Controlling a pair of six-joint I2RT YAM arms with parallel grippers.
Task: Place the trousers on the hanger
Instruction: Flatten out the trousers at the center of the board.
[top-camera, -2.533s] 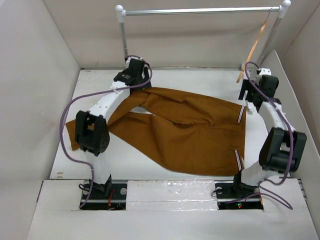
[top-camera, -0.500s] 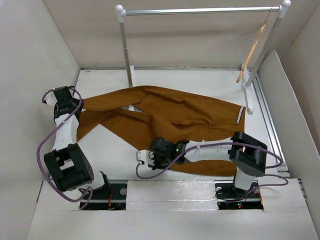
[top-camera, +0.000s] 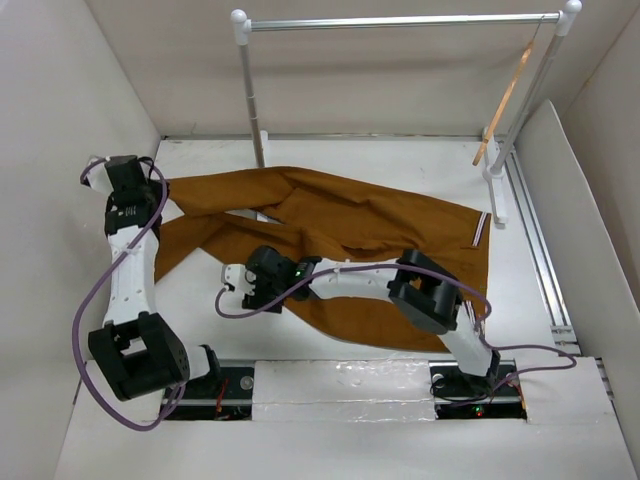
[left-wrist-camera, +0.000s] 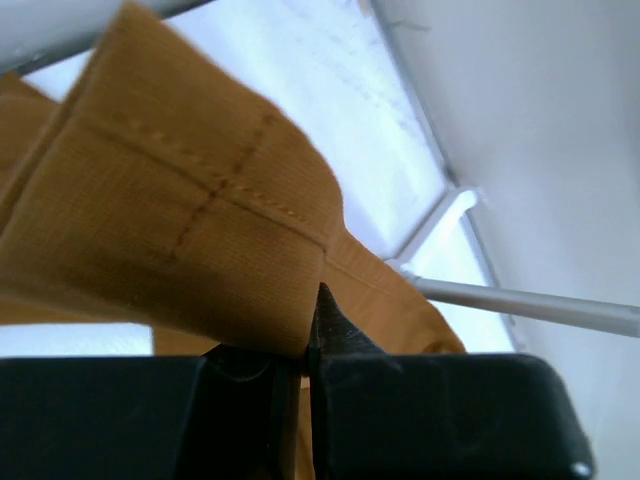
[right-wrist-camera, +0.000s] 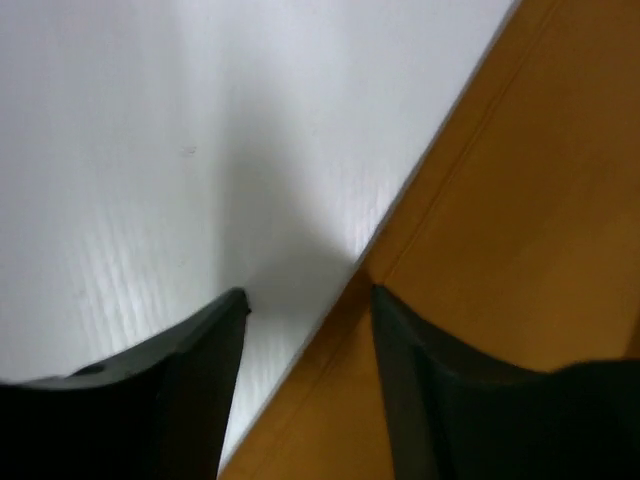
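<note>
The rust-brown trousers (top-camera: 370, 240) lie spread across the white table (top-camera: 340, 152), waistband to the right and legs to the left. My left gripper (top-camera: 150, 200) sits at the far left, shut on a leg hem; the left wrist view shows the trousers (left-wrist-camera: 180, 200) pinched in the left gripper (left-wrist-camera: 315, 300). My right gripper (top-camera: 238, 283) is low at the front edge of the nearer leg. It stands open in the right wrist view (right-wrist-camera: 308, 298), with the hem of the trousers (right-wrist-camera: 500, 200) running between its fingers. The tan hanger (top-camera: 508, 96) hangs from the rail's right end.
A silver rail (top-camera: 400, 20) on white posts (top-camera: 250, 90) spans the back of the table. Pale walls close in the left, back and right sides. Purple cables (top-camera: 100, 290) loop beside both arms.
The left gripper has moved from the back middle to the far left and shut on a leg end there. The right arm has left the hanger, swept left along the trousers' front edge, and partly closed its jaws.
</note>
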